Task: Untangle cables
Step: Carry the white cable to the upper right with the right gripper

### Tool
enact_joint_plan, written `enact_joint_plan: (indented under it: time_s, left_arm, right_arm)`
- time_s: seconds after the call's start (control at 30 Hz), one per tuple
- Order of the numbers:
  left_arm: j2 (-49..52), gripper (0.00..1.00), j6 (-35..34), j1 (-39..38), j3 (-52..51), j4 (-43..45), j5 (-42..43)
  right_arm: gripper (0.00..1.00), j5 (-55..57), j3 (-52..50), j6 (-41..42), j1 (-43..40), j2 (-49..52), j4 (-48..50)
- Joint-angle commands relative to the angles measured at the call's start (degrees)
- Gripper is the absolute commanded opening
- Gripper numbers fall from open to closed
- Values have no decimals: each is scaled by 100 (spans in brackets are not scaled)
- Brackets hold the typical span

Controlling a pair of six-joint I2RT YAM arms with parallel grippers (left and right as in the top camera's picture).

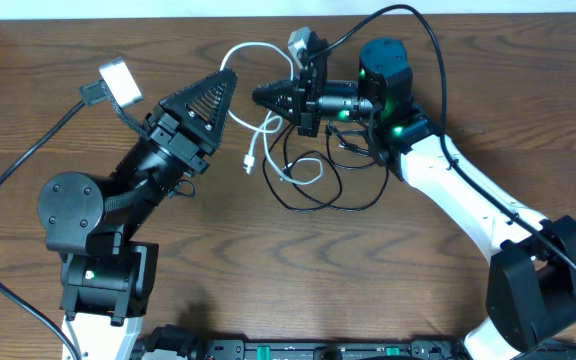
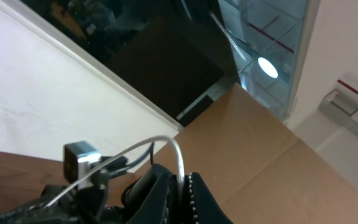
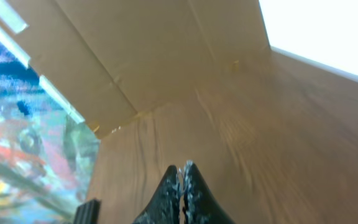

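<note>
The white cable (image 1: 264, 46) arcs across the far middle of the table, and its plug end (image 1: 251, 162) lies nearer the front. My left gripper (image 1: 228, 80) is shut on this cable. In the left wrist view the cord (image 2: 179, 163) runs up from between the jaws (image 2: 184, 182). Thin black cables (image 1: 320, 192) loop loosely below my right gripper (image 1: 260, 96). That gripper points left and is shut. In the right wrist view its tips (image 3: 183, 168) meet with only a pale sliver between them and no cord shows past them.
A small silver and white block (image 1: 120, 80) sits on a thick black lead at the far left. A grey camera sits on the right gripper. Cardboard walls (image 3: 166, 56) stand around the table.
</note>
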Motion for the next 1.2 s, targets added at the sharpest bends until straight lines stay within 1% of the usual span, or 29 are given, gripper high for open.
enact_joint_plan:
  time_s: [0.0,0.13,0.3,0.4,0.47,0.53,0.63,0.73,0.8,0.93,1.03,1.17]
  left_arm:
    - [-26,7,208,26,125,-15,-142]
    - [-13,7,610,26,125,-435,-203]
    - [177,8,1027,26,125,-1126,-225]
    - [374,22,1043,26,125,-1303,-219]
    - [527,37,1043,24,125,-1416,-181]
    - [664,46,1040,24,125,-1484,-133]
    - [855,58,1040,24,125,-1504,-24]
    - [973,66,1043,24,125,-1539,-2]
    - [1019,68,1045,24,125,-1624,-4]
    - [1062,69,1047,24,125,-1775,-7]
    - [1073,69,1069,24,125,-1937,-9]
    - [1110,69,1067,24,125,-2184,-7]
  right_arm:
    - [1,378,44,483,-219,42,-518]
    - [1,944,46,479,-490,-81,-1423]
    - [1,1578,46,413,-796,-621,-2337]
    - [1,1679,46,260,-984,-1073,-2656]
    - [1,1676,48,264,-1152,-1392,-2765]
    - [1,1679,55,295,-1335,-1700,-2859]
    - [1,1681,70,494,-1692,-2205,-2931]
    - [1,1711,155,697,-2168,-2640,-3025]
    - [1,1744,240,811,-2564,-2872,-3051]
    - [1,1762,516,1069,-3423,-3112,-3069]
    - [1,1825,719,1099,-4087,-3121,-3069]
    - [1,2140,732,990,-4795,-2951,-3169]
